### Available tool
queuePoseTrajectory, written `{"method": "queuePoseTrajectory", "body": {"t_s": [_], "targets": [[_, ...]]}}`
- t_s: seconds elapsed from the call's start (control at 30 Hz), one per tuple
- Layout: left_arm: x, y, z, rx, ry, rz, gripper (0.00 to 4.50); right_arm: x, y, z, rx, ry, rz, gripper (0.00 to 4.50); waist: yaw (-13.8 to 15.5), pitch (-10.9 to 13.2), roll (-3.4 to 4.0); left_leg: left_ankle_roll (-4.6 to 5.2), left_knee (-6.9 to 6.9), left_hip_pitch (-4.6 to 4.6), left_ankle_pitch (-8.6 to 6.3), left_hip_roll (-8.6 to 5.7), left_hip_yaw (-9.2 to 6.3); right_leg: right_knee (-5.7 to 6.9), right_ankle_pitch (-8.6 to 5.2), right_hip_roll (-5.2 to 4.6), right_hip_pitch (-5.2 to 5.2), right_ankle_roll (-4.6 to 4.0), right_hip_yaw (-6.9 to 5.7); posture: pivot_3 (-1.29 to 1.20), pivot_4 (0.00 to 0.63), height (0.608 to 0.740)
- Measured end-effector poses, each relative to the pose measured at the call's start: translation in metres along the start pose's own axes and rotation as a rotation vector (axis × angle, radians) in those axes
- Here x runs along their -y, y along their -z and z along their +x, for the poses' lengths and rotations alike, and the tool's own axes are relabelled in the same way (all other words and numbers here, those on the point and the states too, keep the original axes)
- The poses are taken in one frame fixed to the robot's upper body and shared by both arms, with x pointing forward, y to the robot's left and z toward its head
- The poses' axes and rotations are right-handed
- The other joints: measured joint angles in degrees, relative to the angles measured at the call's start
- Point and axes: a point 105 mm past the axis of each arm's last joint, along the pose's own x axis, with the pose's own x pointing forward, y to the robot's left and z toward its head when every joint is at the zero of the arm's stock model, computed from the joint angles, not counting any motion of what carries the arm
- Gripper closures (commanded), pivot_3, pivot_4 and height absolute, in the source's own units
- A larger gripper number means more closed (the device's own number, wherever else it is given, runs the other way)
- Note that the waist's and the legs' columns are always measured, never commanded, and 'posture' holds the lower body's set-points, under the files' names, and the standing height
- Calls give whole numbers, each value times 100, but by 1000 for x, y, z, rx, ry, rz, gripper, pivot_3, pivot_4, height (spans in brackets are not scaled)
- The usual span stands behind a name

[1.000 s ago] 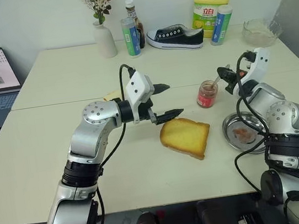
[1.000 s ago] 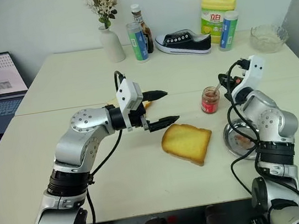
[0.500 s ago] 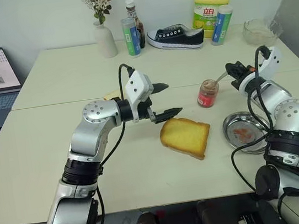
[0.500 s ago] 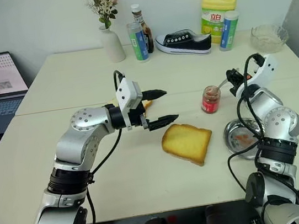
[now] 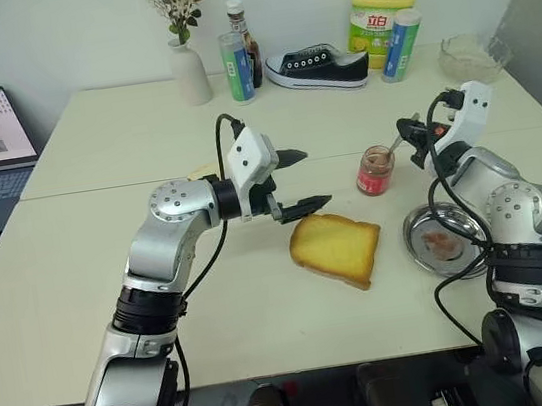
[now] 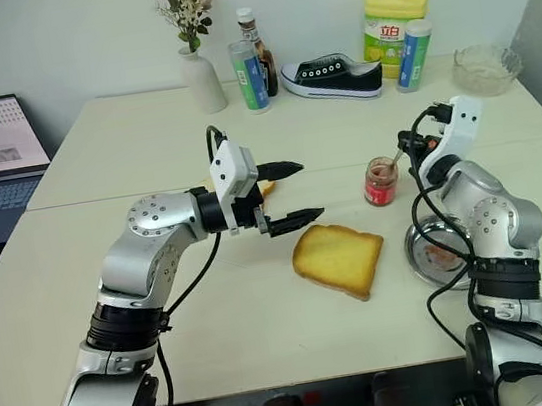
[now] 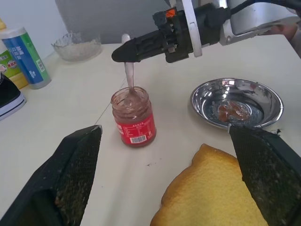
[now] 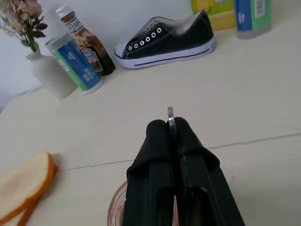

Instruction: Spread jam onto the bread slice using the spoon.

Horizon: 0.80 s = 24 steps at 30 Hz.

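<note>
Black fingers (image 8: 162,141) of the right gripper (image 6: 406,145) are pressed together on the handle of the spoon (image 7: 128,75), whose silvery stem runs down from them into the open mouth of the glass jar holding the jam (image 7: 134,116), so the jar stands directly beneath these fingertips on the bench (image 5: 81,290). Just below and to the right of the closed fingers sits a round steel dish (image 7: 263,96) with a red smear in its middle. Over on the left arm, the fingers (image 5: 305,203) of the left gripper (image 5: 300,180) are spread wide and hold nothing, pointing across toward the jar. The bread slice (image 5: 337,248) lies flat on the bench just beneath and past the lower of these open fingers, between them and the steel dish, its golden face up and bare of jam.
</note>
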Motion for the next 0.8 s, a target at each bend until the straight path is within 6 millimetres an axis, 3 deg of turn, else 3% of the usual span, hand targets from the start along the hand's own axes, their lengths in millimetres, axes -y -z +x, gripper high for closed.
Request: {"method": "queuePoseTrajectory", "body": {"t_s": [0.37,0.53,0.8], "targets": [[0,0,0,0,0,0,0,-8,17,1,-27,-34,-80,4473,2,0,0,0,1,0,0,1,-1,2,0,0,0,0,0,0,150,740],[0,0,0,0,0,0,0,-12,23,2,-37,-33,70,4473,3,0,0,-1,0,0,0,1,-1,3,0,-1,0,0,0,0,150,740],[0,0,0,-1,0,0,0,0,8,0,5,22,309,4473,-2,0,1,0,0,1,0,2,-1,5,1,-1,0,-1,0,0,150,740]]}}
